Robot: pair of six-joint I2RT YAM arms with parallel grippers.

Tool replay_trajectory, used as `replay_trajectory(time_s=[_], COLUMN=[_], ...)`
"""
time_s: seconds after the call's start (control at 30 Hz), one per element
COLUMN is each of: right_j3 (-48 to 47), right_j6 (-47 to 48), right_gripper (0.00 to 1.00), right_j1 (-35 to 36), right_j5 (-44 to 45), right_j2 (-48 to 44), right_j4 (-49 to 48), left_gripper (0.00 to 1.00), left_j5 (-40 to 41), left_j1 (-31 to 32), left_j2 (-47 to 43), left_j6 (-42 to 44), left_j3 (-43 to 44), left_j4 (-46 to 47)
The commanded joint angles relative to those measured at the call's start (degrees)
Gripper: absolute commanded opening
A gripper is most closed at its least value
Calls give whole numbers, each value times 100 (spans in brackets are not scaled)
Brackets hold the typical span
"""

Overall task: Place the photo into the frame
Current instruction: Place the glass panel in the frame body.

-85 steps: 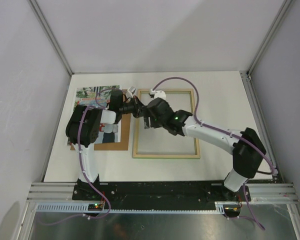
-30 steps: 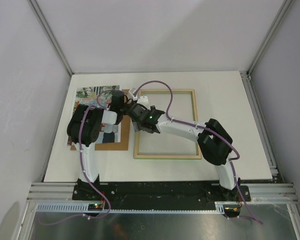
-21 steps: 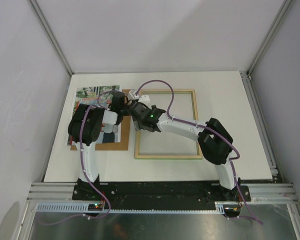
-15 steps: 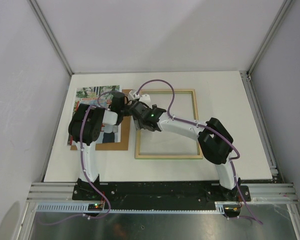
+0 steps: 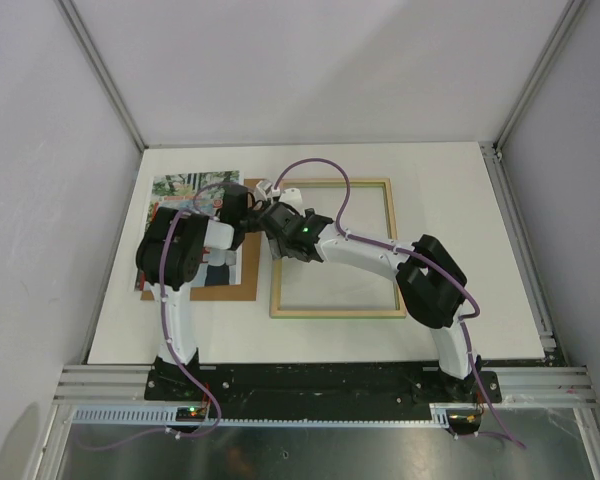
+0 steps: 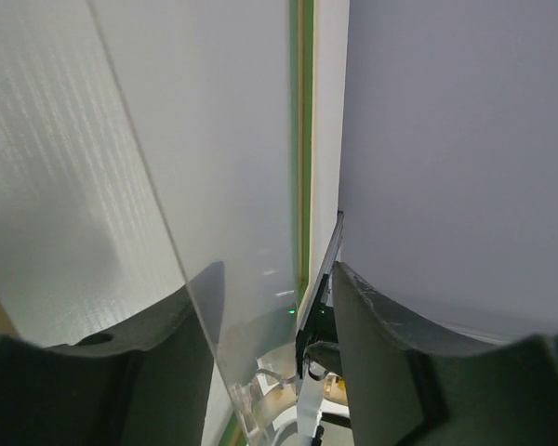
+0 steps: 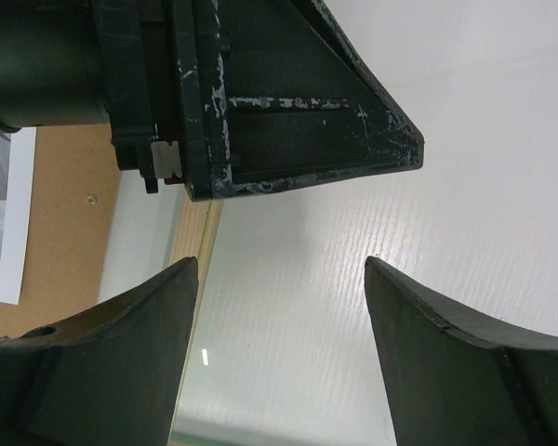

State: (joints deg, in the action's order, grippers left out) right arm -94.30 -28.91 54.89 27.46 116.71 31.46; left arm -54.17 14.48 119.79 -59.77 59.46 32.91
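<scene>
The frame lies flat mid-table, pale wood side up. Its green edge shows in the left wrist view and its left rail in the right wrist view. The photo lies at the left on a brown backing board, partly hidden under my left arm. Both grippers meet at the frame's top-left corner. My left gripper has its jaws apart, with the edge of a clear sheet between them. My right gripper is open and empty over the frame's inside.
The backing board and the photo's white edge lie just left of the frame's rail. The left gripper's dark finger sits close above my right fingers. Grey walls enclose the table on three sides.
My left gripper's jaws have gone from shut to apart. My right gripper has come down at the frame's top-left corner.
</scene>
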Motion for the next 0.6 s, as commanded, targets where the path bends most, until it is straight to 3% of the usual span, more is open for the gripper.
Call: replay_trajectory(time_s=[0.0,0.3,0.57], right_j3=[-15,-12,23], right_j6=[-71,-79,-100], right_gripper=[76,76,76], right_j1=[-40,-64,-82], right_j5=[36,-2,-89], right_j2=[34,73,117], right_j4=[-68,-68,-107], left_gripper=[58,70,73], left_j5=[96,401,1219], left_j1=[-96,-282,-426], left_j2=[-325,-832,-1296], left_j6=[232,411,935], left_j3=[-71,-273,-163], left_j4=[-32,-547,-1889])
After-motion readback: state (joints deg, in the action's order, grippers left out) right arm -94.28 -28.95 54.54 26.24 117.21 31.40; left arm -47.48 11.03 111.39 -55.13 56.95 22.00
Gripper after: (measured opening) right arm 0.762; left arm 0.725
